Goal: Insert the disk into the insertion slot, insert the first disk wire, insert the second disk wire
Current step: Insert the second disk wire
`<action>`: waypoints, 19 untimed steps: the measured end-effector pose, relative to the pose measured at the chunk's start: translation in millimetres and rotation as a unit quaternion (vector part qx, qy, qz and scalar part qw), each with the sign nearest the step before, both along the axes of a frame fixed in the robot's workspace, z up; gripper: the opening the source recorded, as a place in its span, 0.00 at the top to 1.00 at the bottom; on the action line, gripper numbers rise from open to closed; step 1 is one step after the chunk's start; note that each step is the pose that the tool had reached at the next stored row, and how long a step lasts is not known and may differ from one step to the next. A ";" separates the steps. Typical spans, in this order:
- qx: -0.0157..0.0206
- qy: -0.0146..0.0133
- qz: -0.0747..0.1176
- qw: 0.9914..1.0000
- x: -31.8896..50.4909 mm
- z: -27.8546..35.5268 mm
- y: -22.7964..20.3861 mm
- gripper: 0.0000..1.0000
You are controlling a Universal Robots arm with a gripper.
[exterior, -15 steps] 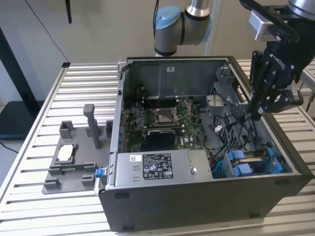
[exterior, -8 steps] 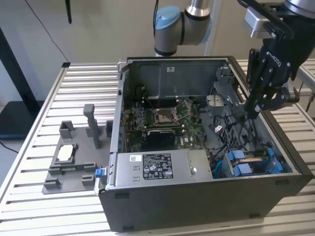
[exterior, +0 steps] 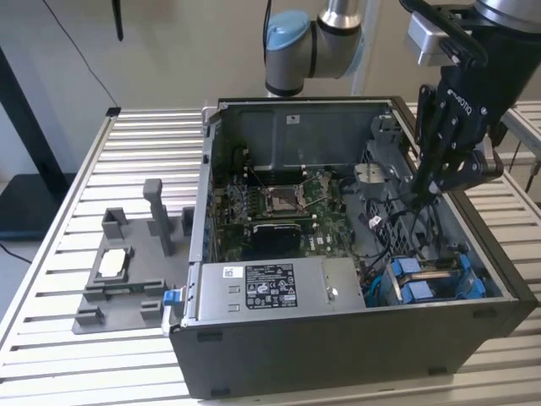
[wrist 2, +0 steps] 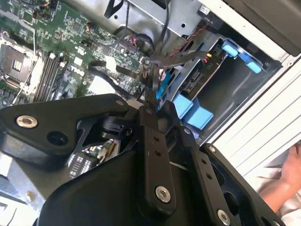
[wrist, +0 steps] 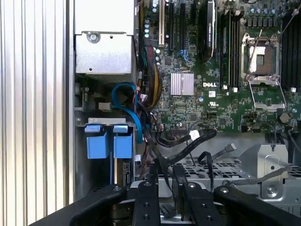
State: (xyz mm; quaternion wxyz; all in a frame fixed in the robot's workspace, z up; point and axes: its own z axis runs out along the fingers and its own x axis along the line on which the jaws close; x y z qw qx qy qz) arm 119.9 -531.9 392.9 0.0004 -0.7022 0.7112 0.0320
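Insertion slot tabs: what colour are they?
The tabs are bright blue, best seen in the first wrist view.

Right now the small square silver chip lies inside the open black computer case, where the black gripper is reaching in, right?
Not quite. The small square silver chip lies outside the open black computer case, on the grey plastic fixture at the exterior view's left; the exterior view shows it. The black gripper does reach into the case.

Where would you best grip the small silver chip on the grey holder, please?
By two opposite edges of the chip, coming straight down: it is thin, square and lies flat in the grey holder, so probably only its rim offers purchase, and a tall post stands close on the exterior view's right.
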 end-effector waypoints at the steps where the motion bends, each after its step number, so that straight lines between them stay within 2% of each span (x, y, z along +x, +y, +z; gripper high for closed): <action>1: -0.002 0.000 0.000 1.000 -1.6 0.0 0.0 0.73; 6: -0.013 0.000 0.002 1.000 -8.5 -0.4 0.9 0.73; 8: -0.016 -0.001 0.005 1.000 -10.4 -1.1 2.7 0.73; 10: -0.016 -0.004 0.008 1.000 -11.6 -1.9 5.0 0.73; 13: -0.017 -0.010 0.012 1.000 -13.3 -3.4 7.8 0.73; 14: -0.016 -0.011 0.013 1.000 -14.0 -3.7 8.2 0.73; 19: -0.018 -0.011 0.018 1.000 -20.3 -3.8 8.3 0.73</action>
